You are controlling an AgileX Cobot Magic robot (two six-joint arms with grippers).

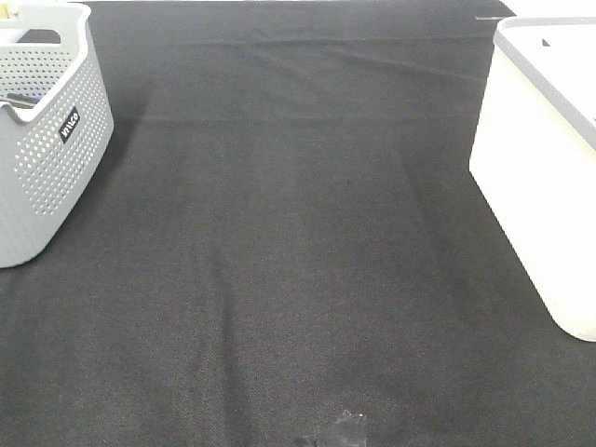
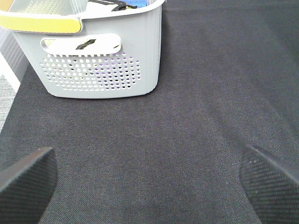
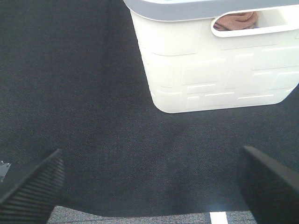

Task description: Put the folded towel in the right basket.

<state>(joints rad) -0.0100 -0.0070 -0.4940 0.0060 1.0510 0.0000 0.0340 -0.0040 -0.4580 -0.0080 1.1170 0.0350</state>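
Now both grippers, left and right, well above the cloth, jaws wide.

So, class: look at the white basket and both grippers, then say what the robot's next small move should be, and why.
Probably none beyond keeping both arms back. A brownish towel shows through the handle slot of the white basket, so it seems to be inside. The left gripper and right gripper are open and empty, and no towel lies on the black cloth.
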